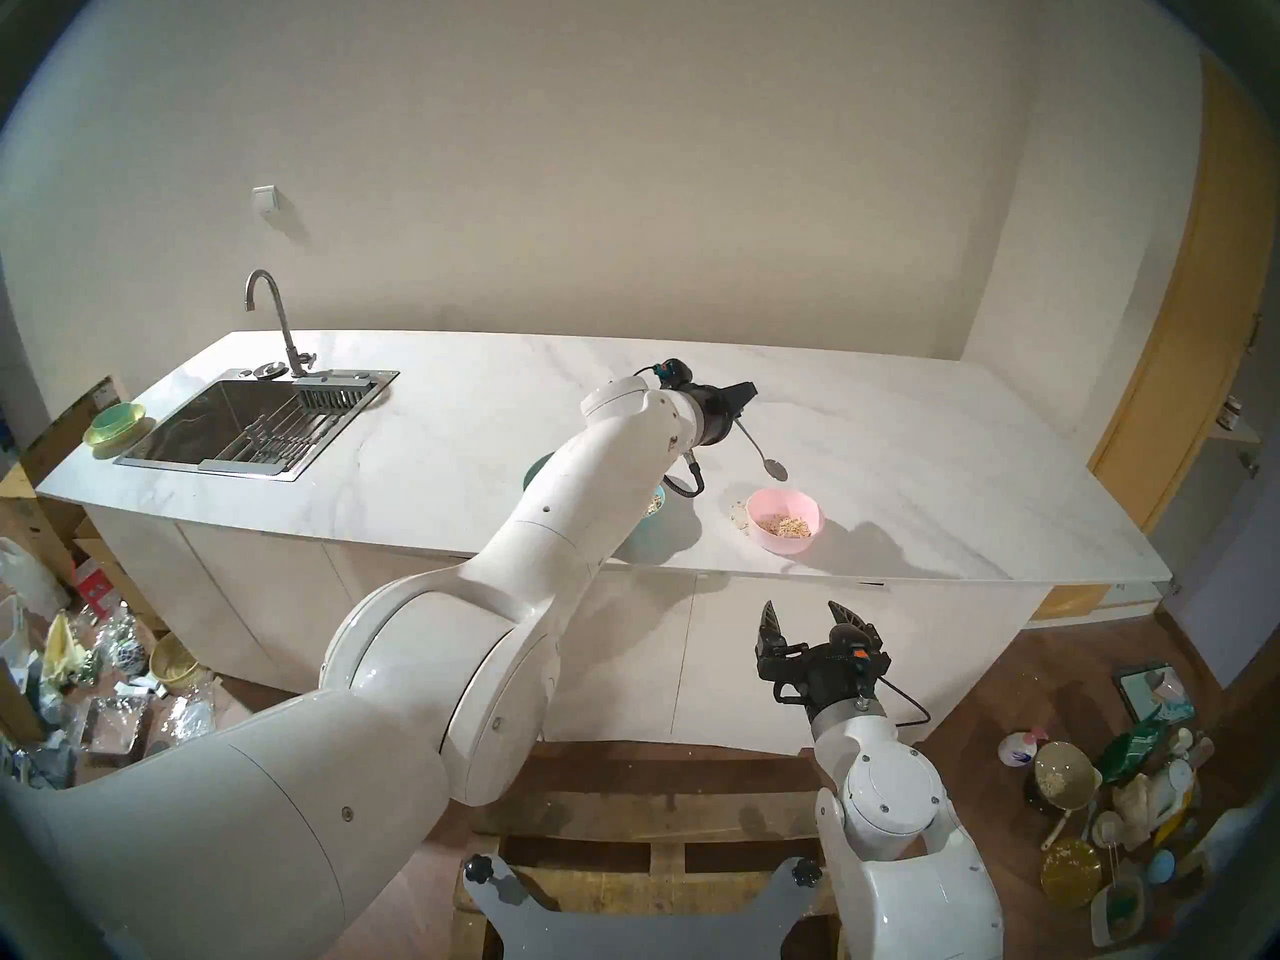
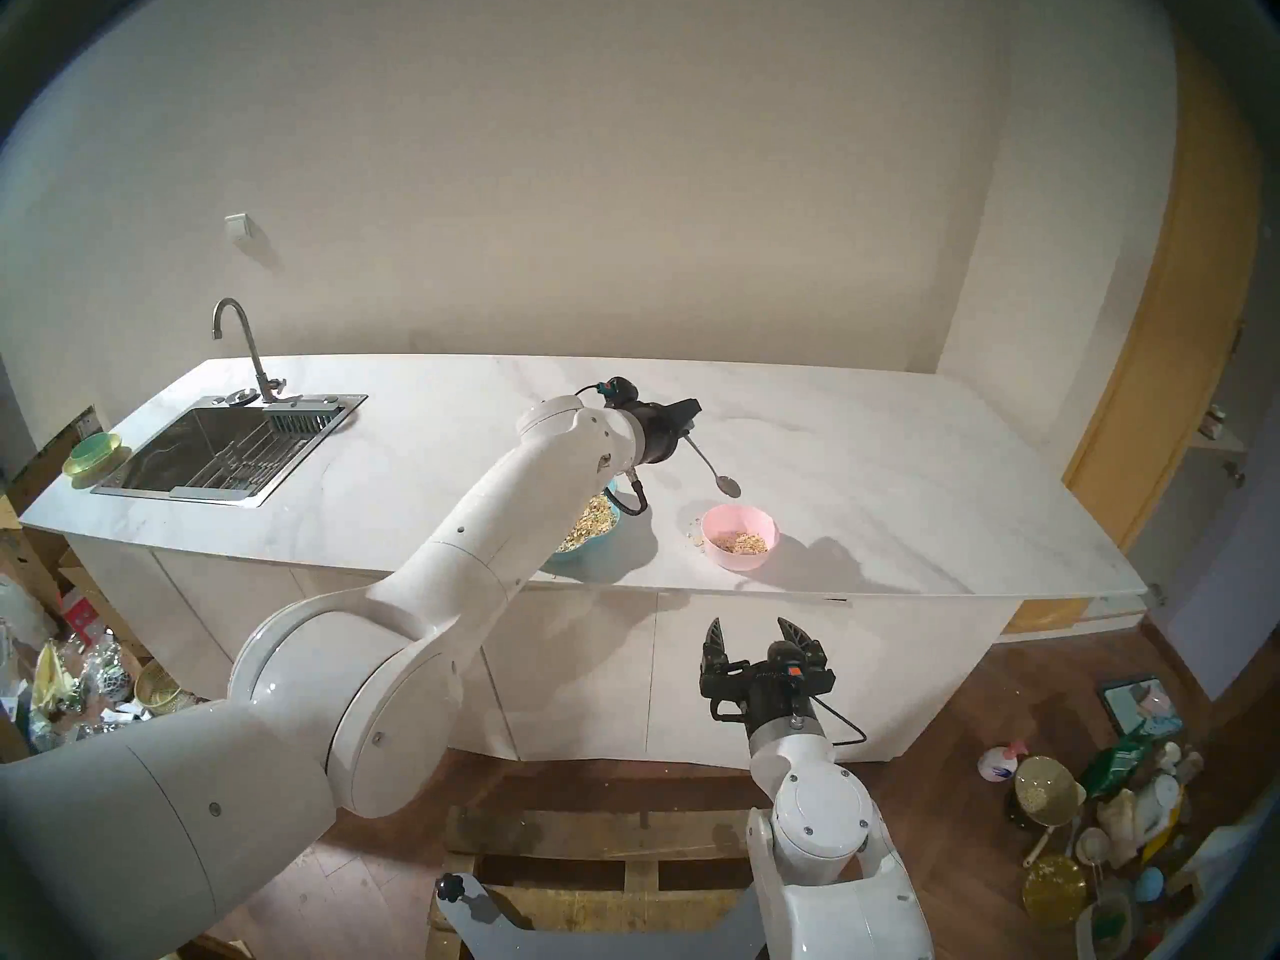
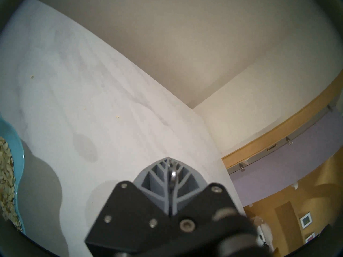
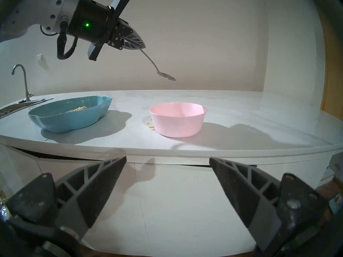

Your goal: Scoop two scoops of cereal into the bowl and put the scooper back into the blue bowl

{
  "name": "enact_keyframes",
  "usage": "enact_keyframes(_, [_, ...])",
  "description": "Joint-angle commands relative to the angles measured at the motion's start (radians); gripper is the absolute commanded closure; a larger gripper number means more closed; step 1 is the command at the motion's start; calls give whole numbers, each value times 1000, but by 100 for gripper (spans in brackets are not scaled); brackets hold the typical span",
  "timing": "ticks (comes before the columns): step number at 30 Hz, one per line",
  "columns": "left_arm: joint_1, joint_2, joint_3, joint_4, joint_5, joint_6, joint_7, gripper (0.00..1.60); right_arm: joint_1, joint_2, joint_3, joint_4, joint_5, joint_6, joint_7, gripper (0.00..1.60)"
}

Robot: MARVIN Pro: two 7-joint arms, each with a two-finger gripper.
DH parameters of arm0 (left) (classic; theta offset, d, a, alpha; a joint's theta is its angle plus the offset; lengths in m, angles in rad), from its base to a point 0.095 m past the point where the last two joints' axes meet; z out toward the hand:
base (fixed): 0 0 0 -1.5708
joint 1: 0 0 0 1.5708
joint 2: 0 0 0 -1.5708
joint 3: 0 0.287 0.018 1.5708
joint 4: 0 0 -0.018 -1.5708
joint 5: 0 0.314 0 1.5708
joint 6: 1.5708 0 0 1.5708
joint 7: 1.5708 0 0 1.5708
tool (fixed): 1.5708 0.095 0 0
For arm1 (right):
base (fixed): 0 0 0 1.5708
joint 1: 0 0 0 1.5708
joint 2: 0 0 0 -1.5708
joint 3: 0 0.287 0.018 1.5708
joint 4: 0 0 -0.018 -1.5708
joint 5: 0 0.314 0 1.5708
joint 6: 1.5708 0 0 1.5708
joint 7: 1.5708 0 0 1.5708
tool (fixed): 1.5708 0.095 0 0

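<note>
Room: plain beige walls, a wooden door frame on the right, wood floor with clutter at both sides.
Counter [image 1: 900, 467]: long white marble-look top on white cabinets, running from left to right.
Sink [image 1: 228, 425]: steel basin set in the counter's far-left part, with a curved tap [image 1: 273, 314] behind it.
Green bowl [image 1: 114, 422]: on a yellow plate at the counter's left edge, beside the sink.
Blue bowl [image 4: 70, 117]: wavy-rimmed teal bowl near the front edge, around the middle of the counter; mostly hidden behind the left arm in the head views.
Cereal [image 2: 592, 519]: pale flakes heaped in the blue bowl; a thin layer also lies in the pink bowl, and a few loose flakes sit on the counter just left of it.
Pink bowl [image 1: 784, 521]: upright near the front edge, right of the blue bowl, apart from it.
Left gripper [image 4: 138, 45]: raised above the counter between the two bowls, jaws pressed together on the spoon's handle end.
Spoon [image 4: 157, 68]: slanting down to the right; its head hangs in the air above and behind the pink bowl, and looks empty.
Right gripper [image 1: 810, 626]: below the counter's front edge, before the cabinets, jaws spread wide and holding nothing.
</note>
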Motion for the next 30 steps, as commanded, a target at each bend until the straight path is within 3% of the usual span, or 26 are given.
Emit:
enact_keyframes(1, [14,-30,-29,-85,-30,45,34,160,5,-3,-1,-25,3,-4,0,0])
enact_keyframes(7, [60,-27,-76,-153,-36,75,66,160,5,-3,-1,-25,2,-4,0,0])
enact_keyframes(12, [90,14,-106,-246,-50,93,85,160,6,-3,-1,-24,2,-4,0,0])
enact_keyframes(14, [114,44,-124,-323,-52,101,105,160,6,-3,-1,-23,2,-5,0,0])
enact_keyframes(17, [112,68,-139,-345,-56,108,105,160,6,-3,-1,-23,2,-5,0,0])
enact_keyframes(25, [234,156,-240,-599,-102,203,185,160,5,-3,-1,-26,3,-3,0,0])
enact_keyframes(30, [280,178,-317,-682,-120,267,247,160,5,-3,-1,-26,3,-3,0,0])
